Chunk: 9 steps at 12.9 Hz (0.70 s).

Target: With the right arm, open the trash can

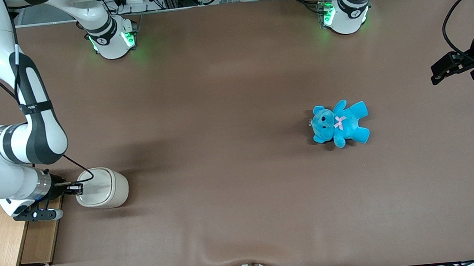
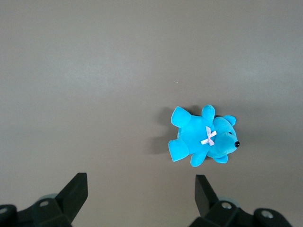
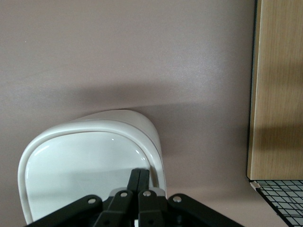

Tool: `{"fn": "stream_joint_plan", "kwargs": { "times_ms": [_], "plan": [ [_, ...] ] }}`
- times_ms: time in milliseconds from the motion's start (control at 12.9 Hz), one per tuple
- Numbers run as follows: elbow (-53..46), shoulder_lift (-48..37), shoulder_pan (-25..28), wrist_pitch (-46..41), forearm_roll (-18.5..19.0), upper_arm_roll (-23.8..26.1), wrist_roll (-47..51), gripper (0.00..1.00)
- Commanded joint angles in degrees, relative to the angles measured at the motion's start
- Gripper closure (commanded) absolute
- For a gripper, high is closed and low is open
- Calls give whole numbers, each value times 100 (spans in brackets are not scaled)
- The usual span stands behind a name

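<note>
The cream-beige trash can (image 1: 105,188) stands on the brown table toward the working arm's end, its whiter flat lid (image 1: 93,186) down. In the right wrist view the lid (image 3: 85,175) fills the space in front of the fingers. The right arm (image 1: 12,150) reaches down beside the can. Its gripper (image 1: 78,188) is shut, with the two black fingers pressed together and their tips (image 3: 140,174) resting at the lid's edge nearest the arm. Nothing is held between them.
A wooden box (image 1: 10,235) stands beside the can at the table's edge, nearer the front camera; it also shows in the right wrist view (image 3: 279,90). A blue teddy (image 1: 339,124) lies toward the parked arm's end (image 2: 203,137).
</note>
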State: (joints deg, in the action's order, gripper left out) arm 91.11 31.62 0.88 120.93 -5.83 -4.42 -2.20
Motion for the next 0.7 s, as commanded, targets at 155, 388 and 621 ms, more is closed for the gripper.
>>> {"fn": "stream_joint_plan", "kwargs": {
  "times_ms": [155, 388, 621],
  "plan": [
    [-215, -6, 44, -461, -129, 11, -52, 100],
    [-822, -15, -1, -1465, -348, 11, -43, 100],
    [-928, -94, 26, -1634, -367, 3, 150, 100]
  ]
}}
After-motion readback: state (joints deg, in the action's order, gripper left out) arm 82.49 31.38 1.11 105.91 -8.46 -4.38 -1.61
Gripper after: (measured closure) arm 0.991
